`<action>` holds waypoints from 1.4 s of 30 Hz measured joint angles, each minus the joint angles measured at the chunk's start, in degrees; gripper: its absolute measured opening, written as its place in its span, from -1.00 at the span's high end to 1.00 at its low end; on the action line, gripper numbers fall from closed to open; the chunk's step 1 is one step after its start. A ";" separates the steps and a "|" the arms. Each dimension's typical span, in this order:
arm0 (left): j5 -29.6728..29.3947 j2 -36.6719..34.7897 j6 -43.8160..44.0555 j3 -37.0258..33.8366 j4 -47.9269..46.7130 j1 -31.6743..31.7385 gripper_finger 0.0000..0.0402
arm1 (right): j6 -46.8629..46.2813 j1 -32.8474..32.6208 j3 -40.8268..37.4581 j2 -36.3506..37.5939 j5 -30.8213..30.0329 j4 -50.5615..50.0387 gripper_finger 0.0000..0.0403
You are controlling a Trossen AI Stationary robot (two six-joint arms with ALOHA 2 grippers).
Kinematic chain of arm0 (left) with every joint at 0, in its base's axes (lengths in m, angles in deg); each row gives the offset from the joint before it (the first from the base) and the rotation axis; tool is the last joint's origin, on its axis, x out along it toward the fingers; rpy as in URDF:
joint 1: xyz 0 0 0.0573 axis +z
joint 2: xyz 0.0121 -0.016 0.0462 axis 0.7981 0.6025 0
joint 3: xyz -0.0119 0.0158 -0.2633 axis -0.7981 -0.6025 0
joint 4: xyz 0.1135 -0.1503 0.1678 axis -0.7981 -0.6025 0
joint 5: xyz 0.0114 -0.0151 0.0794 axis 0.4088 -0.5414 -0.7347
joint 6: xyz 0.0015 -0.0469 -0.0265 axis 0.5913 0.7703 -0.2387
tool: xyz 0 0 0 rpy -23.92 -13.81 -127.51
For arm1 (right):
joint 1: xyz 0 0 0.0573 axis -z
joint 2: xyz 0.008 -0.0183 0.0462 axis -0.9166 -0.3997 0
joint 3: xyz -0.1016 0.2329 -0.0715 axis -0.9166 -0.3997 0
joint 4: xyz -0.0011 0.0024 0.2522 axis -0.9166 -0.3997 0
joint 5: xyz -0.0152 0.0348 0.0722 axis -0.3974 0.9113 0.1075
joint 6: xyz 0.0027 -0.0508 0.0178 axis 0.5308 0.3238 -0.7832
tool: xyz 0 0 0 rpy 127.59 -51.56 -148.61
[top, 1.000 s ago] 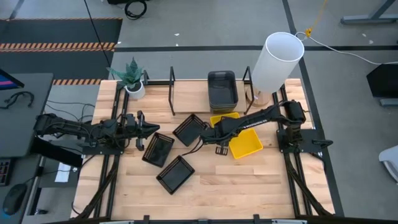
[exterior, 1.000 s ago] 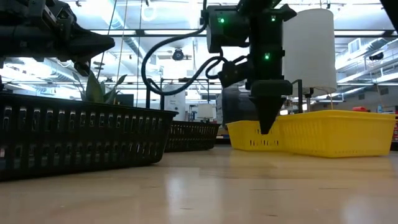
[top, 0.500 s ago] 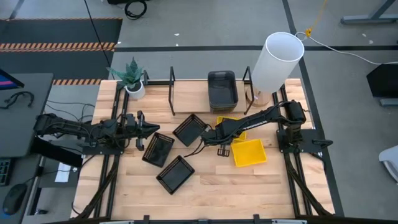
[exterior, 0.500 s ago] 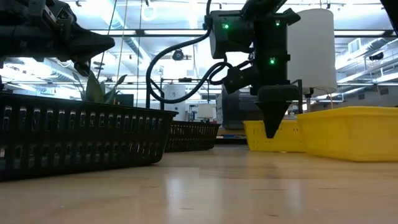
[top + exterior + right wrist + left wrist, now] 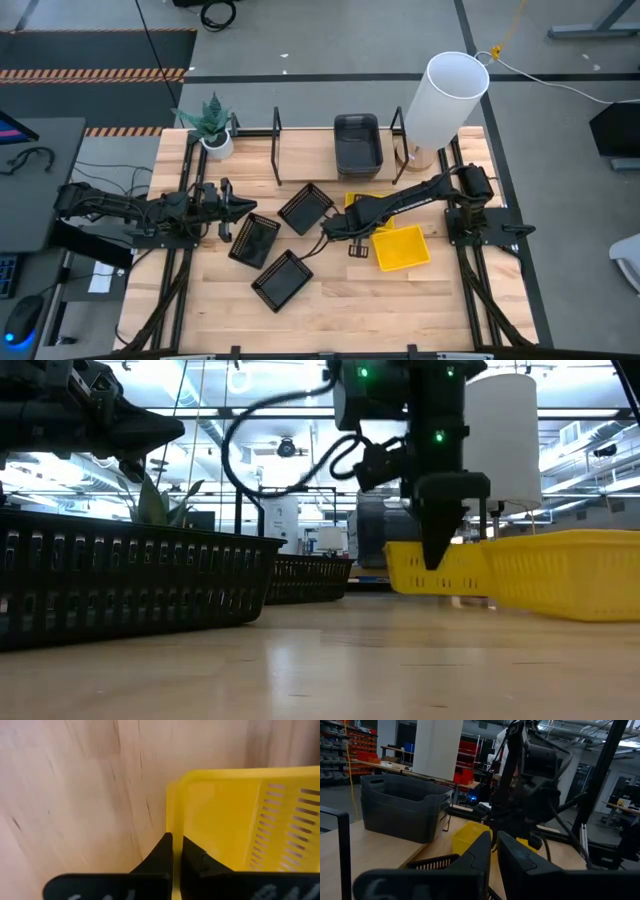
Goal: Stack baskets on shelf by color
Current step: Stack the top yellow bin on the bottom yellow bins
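I have the right claw [image 5: 172, 851] pinched shut on a yellow basket's [image 5: 240, 815] rim mid-surface; grey baskets [image 5: 357, 142] sit stacked at the shelf [image 5: 300, 150], black baskets [image 5: 282, 278] remain loose.

My left arm [image 5: 215, 207] waiting at desk's [image 5: 400, 300] left edge, three slatted baskets [image 5: 268, 245] beside it, solid baskets [image 5: 357, 142] stacked behind, on the shelf [image 5: 310, 150]

Bright, even light falls from ceiling strip lamps [image 5: 300, 410], which glare in the low view. Shadows on the tabletop [image 5: 400, 300] are soft. The right wrist view is blurred.
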 joint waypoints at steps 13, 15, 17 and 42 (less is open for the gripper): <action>0.00 0.00 0.02 0.00 0.02 0.00 0.81 | -0.29 -3.27 12.08 0.00 -4.84 -8.63 0.95; 0.00 0.00 -0.01 0.00 0.00 0.00 0.80 | -0.38 -3.65 13.31 0.00 -4.93 -8.71 0.95; 0.00 0.00 0.00 -0.01 0.00 0.00 0.80 | -0.38 -4.25 14.22 0.00 -5.06 -8.68 0.95; 0.00 0.00 0.00 -0.01 0.00 0.00 0.81 | -11.88 -17.27 6.30 14.89 -13.08 -6.06 0.95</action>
